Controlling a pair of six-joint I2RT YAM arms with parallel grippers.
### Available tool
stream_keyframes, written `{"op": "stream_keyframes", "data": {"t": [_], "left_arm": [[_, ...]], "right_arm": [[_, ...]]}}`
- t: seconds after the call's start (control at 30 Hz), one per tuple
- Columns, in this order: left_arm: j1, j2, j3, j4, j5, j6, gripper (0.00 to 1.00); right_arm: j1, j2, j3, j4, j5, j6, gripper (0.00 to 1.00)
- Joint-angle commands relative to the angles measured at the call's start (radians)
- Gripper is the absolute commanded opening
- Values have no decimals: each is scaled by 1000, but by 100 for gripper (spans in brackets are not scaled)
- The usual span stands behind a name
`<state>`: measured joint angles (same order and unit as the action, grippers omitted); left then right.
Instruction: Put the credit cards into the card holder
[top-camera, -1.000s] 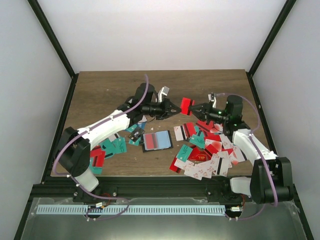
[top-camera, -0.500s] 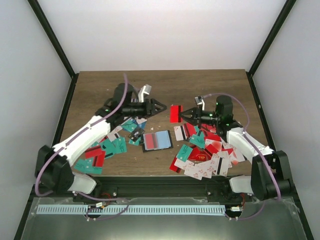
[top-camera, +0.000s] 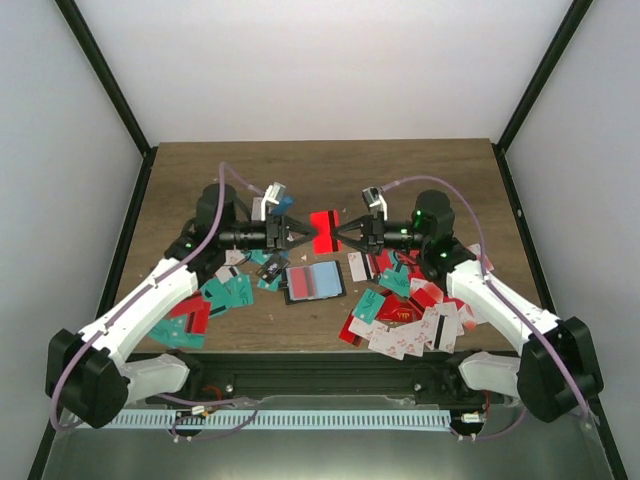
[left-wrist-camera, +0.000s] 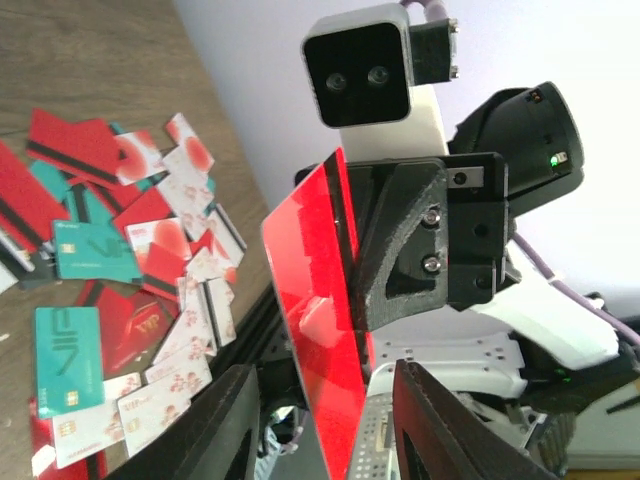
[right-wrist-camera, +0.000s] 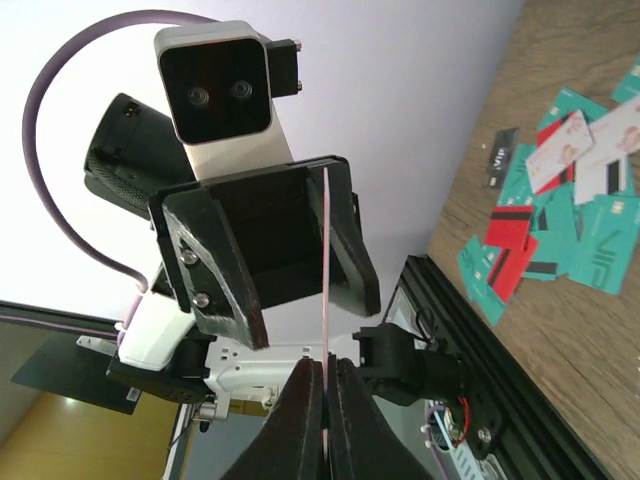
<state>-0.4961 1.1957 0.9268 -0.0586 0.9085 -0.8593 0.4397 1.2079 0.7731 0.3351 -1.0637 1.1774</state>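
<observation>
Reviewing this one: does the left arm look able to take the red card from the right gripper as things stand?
Probably yes. The red card sticks out of the shut right gripper toward the left gripper, whose open jaws straddle its free edge; nothing lies between them.

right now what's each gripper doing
Left gripper: open, jaws either side of the red card, not clamped on it.
Right gripper: shut on the red card.

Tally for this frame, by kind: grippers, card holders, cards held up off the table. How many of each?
Grippers: 2 (left gripper, right gripper)
Card holder: 1
Cards held off the table: 1 (red card)
Total: 4
</observation>
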Motion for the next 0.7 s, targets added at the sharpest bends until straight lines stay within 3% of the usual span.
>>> {"op": "stream_keyframes", "data": {"t": [0.0, 0.1, 0.2, 0.53, 0.57, 0.67], "left_arm": [[2, -49, -16, 100, 71, -51, 32], [2, -82, -24, 105, 67, -68, 16], [2, -109, -38, 126, 68, -92, 6], [1, -137, -89, 165, 102, -136, 4], [1, -139, -89, 167, 101, -139, 4], [1, -135, -90, 152, 90, -141, 4]], "right_arm": [[50, -26, 64, 37, 86, 29, 1], [69, -37, 71, 33, 116, 31, 1], [91, -48, 71, 33, 140, 34, 1], [169, -55, 77, 30, 192, 14, 3], [171, -58, 77, 24, 196, 11, 7], [169, -66, 82, -33, 226, -16, 40]]}}
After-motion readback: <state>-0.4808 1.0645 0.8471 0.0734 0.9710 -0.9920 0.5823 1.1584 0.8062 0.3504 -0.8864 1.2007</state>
